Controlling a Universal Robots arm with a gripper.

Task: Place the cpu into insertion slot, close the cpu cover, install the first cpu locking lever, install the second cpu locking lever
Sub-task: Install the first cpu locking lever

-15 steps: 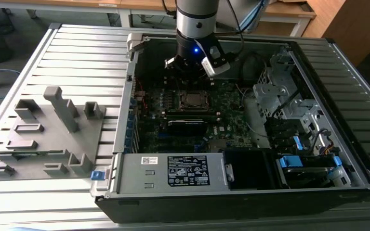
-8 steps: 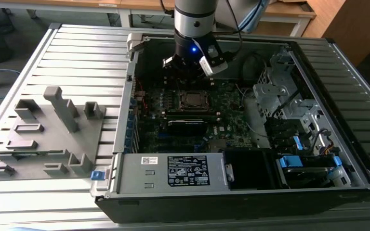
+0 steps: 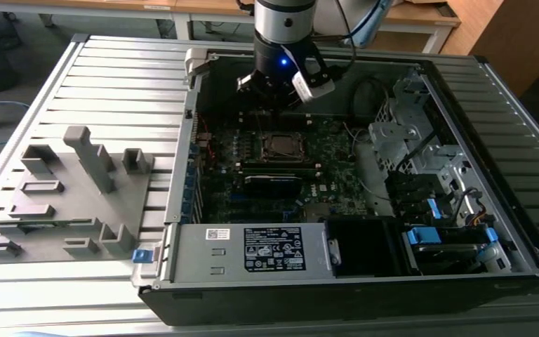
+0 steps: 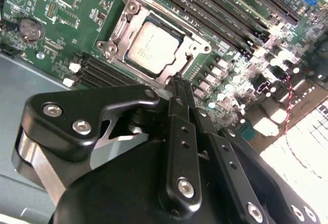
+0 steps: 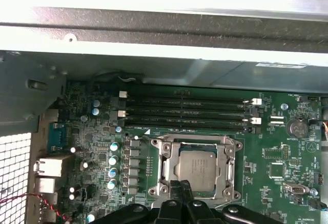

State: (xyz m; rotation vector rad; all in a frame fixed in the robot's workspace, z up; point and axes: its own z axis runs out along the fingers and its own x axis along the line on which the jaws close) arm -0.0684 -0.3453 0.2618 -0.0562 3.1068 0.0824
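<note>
Open computer case (image 3: pixel 183 175) lies on slatted metal desk (image 3: pixel 110 77); motherboard (image 5: pixel 277 152) inside; insertion slot (image 3: pixel 264 145) sits mid-board; cpu (image 5: pixel 196 165) is seated flat in the slot, grey top facing up; cpu cover (image 5: pixel 228 165) is down over the slot, silver frame around the chip, chip showing through its window; cannot tell how the locking levers stand; claw (image 5: pixel 179 185) hangs just above the board at one edge of the slot, tips pressed together, pinching nothing; in the second wrist view the black fingers (image 4: pixel 180 131) meet at a point right beside the cover's rim; whether the tip touches the rim cannot be told; memory slots (image 5: pixel 187 108) run in a row just beside the slot, on the side away from the claw; grey fixture block (image 3: pixel 73 196) sits on the desk outside the case, well apart from the slot, on the exterior view's left.
</note>
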